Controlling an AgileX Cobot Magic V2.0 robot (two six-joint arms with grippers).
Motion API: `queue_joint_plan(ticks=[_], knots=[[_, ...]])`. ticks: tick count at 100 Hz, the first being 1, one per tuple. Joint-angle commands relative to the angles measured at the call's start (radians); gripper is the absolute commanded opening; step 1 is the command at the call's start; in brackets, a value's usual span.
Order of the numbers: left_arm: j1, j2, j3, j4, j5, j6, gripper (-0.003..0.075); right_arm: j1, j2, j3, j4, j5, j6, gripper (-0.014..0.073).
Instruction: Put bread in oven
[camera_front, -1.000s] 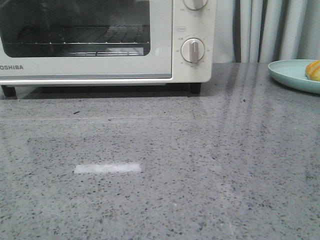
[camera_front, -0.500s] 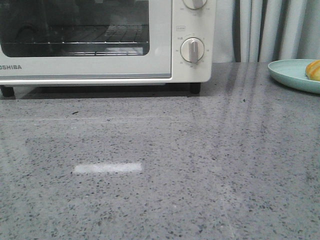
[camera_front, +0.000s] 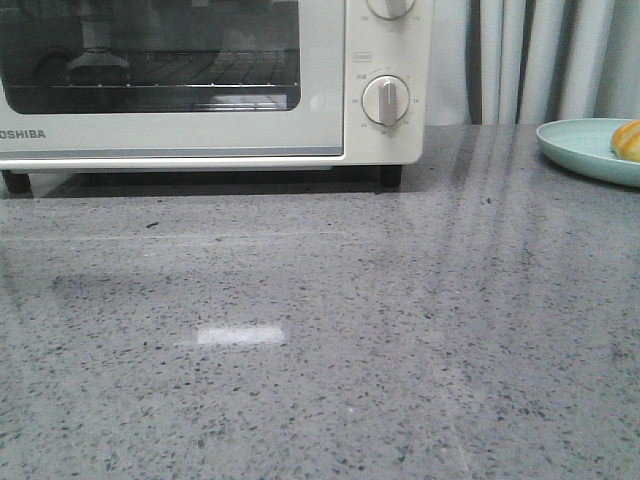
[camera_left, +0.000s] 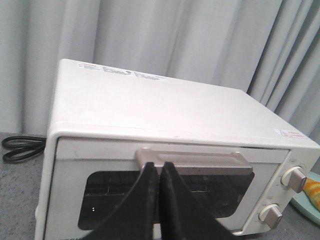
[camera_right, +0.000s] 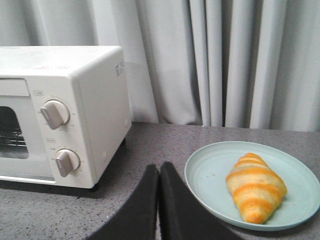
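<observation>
Resting on plate: bread (camera_right: 256, 187), a golden croissant with paler stripes, lying whole inside the rim toward one side.
Plate: pale blue-green dish (camera_right: 210, 170), set at the right edge of the worktop (camera_front: 330, 340), well apart from the oven; nothing else on it.
Oven: cream-white Toshiba unit (camera_front: 330, 110) at the back left of the worktop, glass door closed, wire rack (camera_left: 110, 187) visible through the window, no food seen on it.
Oven controls: two round knobs (camera_right: 55, 114) stacked on the right-hand panel.
Left gripper (camera_left: 160, 200): black fingers pressed together, pinching nothing, pointed at the door handle (camera_left: 192, 162).
Right gripper (camera_right: 158, 205): fingers pressed together, empty, held back from the plate.
Backdrop: grey curtains (camera_right: 225, 60); black cable (camera_left: 20, 148) behind the oven.
</observation>
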Motion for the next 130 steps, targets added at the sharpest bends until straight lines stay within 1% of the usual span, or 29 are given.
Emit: queue_joint_plan(ticks=[1, 14, 28, 46, 66, 74, 92, 121, 130], knots=[[-0.03, 0.096, -0.102, 0.012, -0.06, 0.014, -0.0021, 0.012, 0.017, -0.039, -0.009, -0.074, -0.014, -0.0041], [-0.061, 0.215, -0.184, 0.014, -0.06, 0.014, -0.0021, 0.012, 0.017, -0.039, -0.009, -0.025, -0.014, -0.0041], [-0.085, 0.311, -0.239, 0.016, -0.062, 0.014, -0.0021, 0.012, 0.017, -0.039, -0.009, 0.02, -0.014, -0.0041], [-0.087, 0.393, -0.255, 0.016, -0.067, 0.014, -0.0021, 0.012, 0.017, -0.039, -0.009, 0.039, -0.014, -0.0041], [-0.087, 0.442, -0.255, 0.016, -0.014, 0.014, -0.0021, 0.012, 0.017, -0.039, 0.0, 0.04, -0.014, -0.0041], [-0.087, 0.442, -0.25, 0.029, 0.031, 0.014, -0.0021, 0.012, 0.017, -0.039, 0.01, 0.04, -0.014, -0.0041], [-0.087, 0.398, -0.211, 0.054, 0.181, 0.014, -0.0022, 0.012, 0.017, -0.039, 0.01, 0.04, -0.014, -0.0041], [-0.121, 0.221, -0.02, 0.05, 0.323, 0.014, -0.0021, 0.012, 0.019, -0.039, 0.01, 0.031, -0.014, -0.0041], [-0.124, 0.185, 0.051, 0.05, 0.339, 0.014, -0.0021, 0.012, 0.03, -0.039, 0.01, 0.002, -0.014, -0.0041]])
